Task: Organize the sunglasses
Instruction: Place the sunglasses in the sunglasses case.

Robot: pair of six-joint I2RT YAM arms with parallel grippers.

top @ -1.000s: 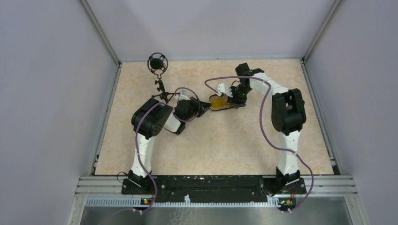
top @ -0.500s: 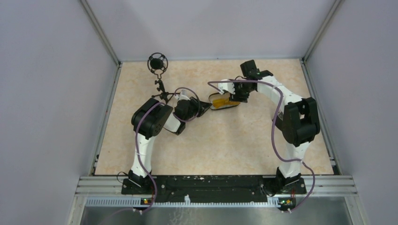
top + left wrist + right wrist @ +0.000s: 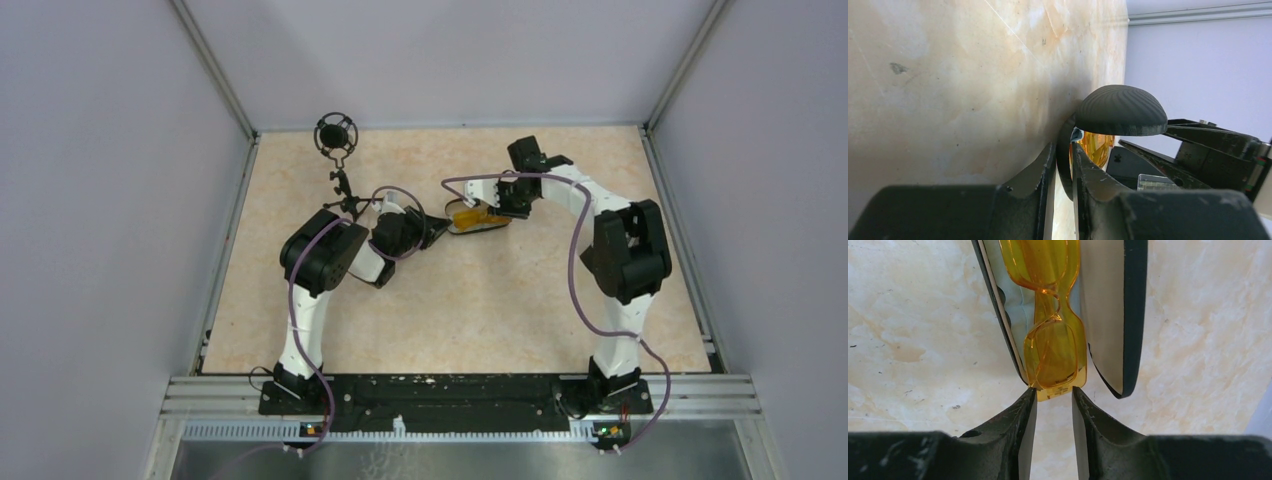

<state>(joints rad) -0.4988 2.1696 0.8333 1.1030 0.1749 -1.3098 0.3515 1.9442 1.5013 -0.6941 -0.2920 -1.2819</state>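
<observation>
Two tools work black case [image 3: 1135,315], upper centre of counter [image 3: 480,300]: left tool [image 3: 1063,165] clamped on its rim; right tool [image 3: 1053,391], slightly parted, flanks end of sunglasses [image 3: 1053,347] lying inside, grip unclear. Just now right elbow swung back inward; case unmoved, right tool closing on sunglasses likely next.

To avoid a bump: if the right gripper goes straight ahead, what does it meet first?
The right gripper would probably first meet the near end of the sunglasses, lying in the open case.
</observation>
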